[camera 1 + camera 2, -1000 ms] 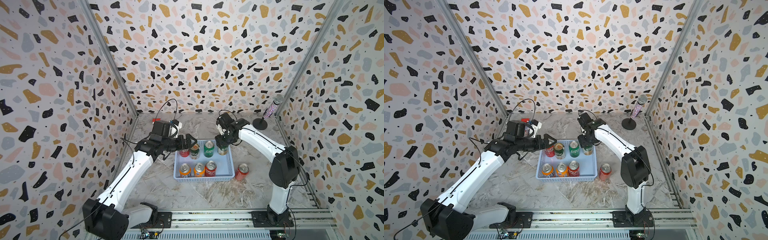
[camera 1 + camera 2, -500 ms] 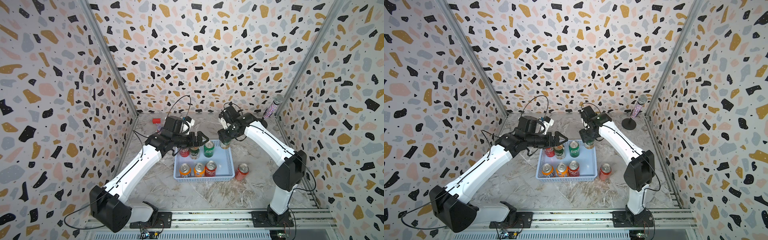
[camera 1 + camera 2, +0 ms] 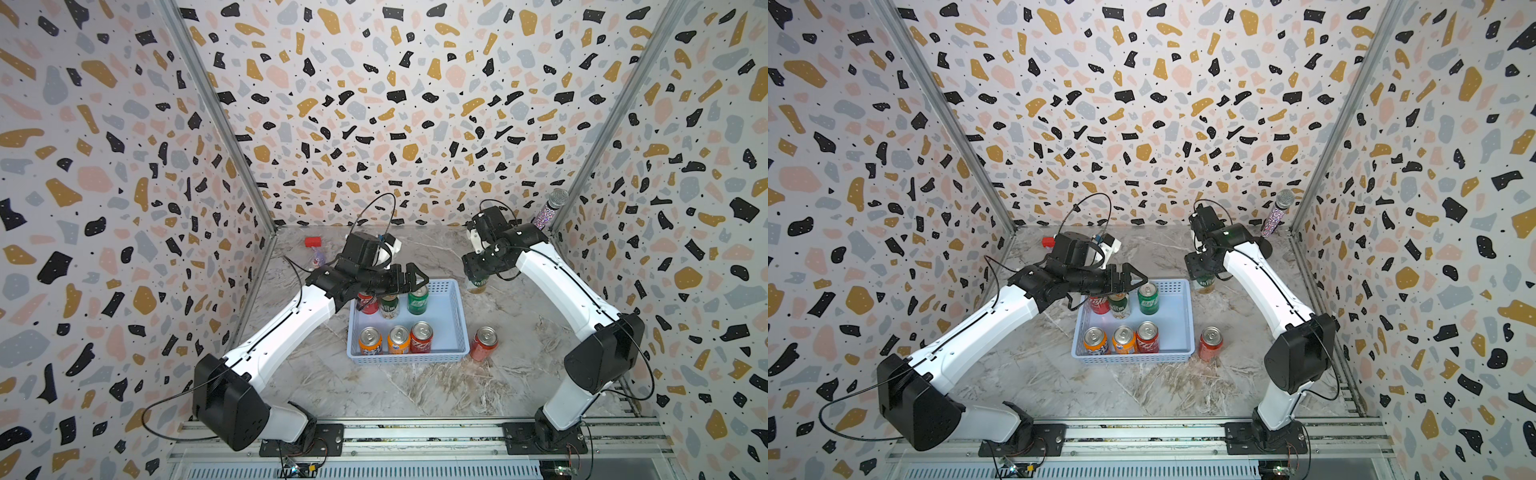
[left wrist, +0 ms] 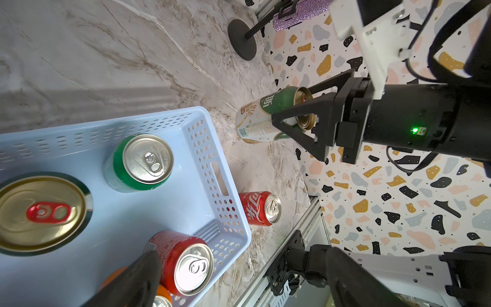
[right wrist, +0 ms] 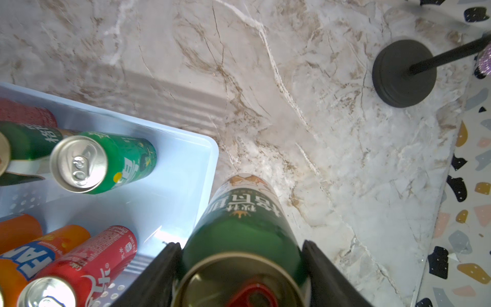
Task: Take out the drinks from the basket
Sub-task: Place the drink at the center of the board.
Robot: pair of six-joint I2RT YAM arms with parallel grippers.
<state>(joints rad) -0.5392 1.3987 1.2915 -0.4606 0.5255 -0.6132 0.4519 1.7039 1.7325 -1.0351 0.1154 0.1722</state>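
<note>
right gripper point(image 5: 240, 245) clamped on the top end of the held can point(image 3: 478, 284), dark green-and-white, outside the basket point(image 3: 460, 320), just beside its far right corner; can't tell if its base is down on the table

left gripper point(image 3: 420, 278) jaws apart, hanging over the far row, about above the bright green can point(image 3: 417, 300)

six drinks in the basket: far row has far red can point(image 3: 368, 302), dark green can point(image 3: 389, 306), bright green; near row orange can point(image 3: 370, 340), second orange can point(image 3: 398, 340), near red can point(image 3: 421, 337). loose red can point(image 3: 483, 343) stands on the table right of the near right corner

risks, my read:
- release before the base sits flat: can tips, rolls against the basket wall
- grip is high on the can, a fast move may swing it
- left finger coming down off-centre clips the bright green top, shoves it into its neighbour
- both grippers work near the same far right corner, paths could cross

around: microphone point(image 3: 1278, 212) far right behind the right arm limits placing further out; red-capped bottle point(image 3: 314, 251) far left by the wall
</note>
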